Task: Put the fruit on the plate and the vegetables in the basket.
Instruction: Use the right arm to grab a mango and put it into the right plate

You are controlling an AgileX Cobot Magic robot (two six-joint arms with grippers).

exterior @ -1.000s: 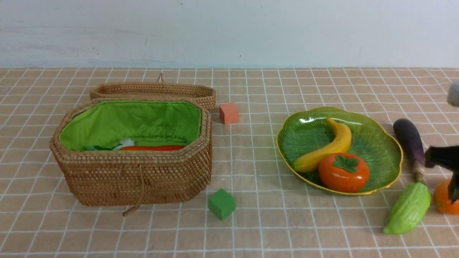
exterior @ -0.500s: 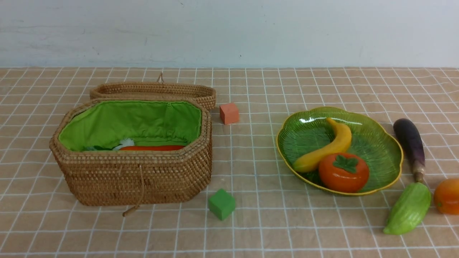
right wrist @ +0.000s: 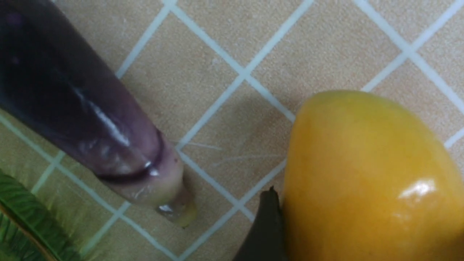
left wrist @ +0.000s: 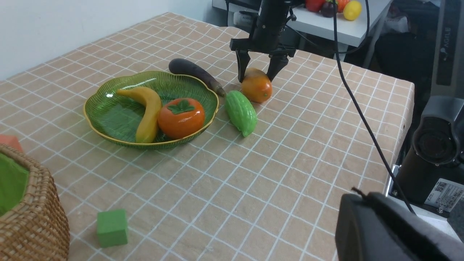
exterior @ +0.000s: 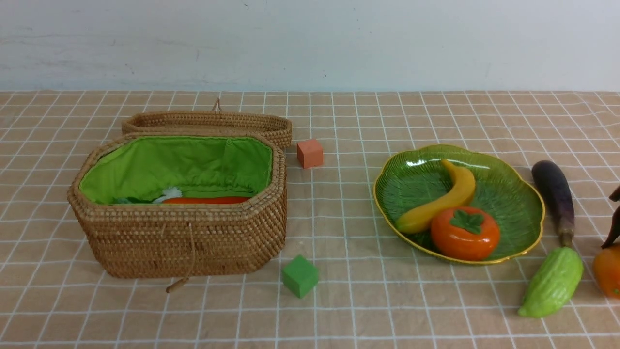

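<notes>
Done: banana (exterior: 450, 196), persimmon (exterior: 465, 233) on plate (exterior: 387, 169); carrot (exterior: 208, 199), radish (exterior: 169, 194) in basket (exterior: 184, 237). Outstanding: mango (left wrist: 257, 88), eggplant (exterior: 552, 189), gourd (exterior: 552, 283), all lying right of plate. Your right claw (left wrist: 255, 79) spread astride mango, not gripping. Left claw clenched.

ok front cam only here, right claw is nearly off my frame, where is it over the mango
observer: left wrist view shows the right claw open, pointing down, one finger each side of the mango.
operator: mango off the cloth
observer: no, it rests on the tablecloth, beside the gourd.
operator: eggplant in the way
observer: right wrist view shows bare cloth between the eggplant stem and the mango.
</notes>
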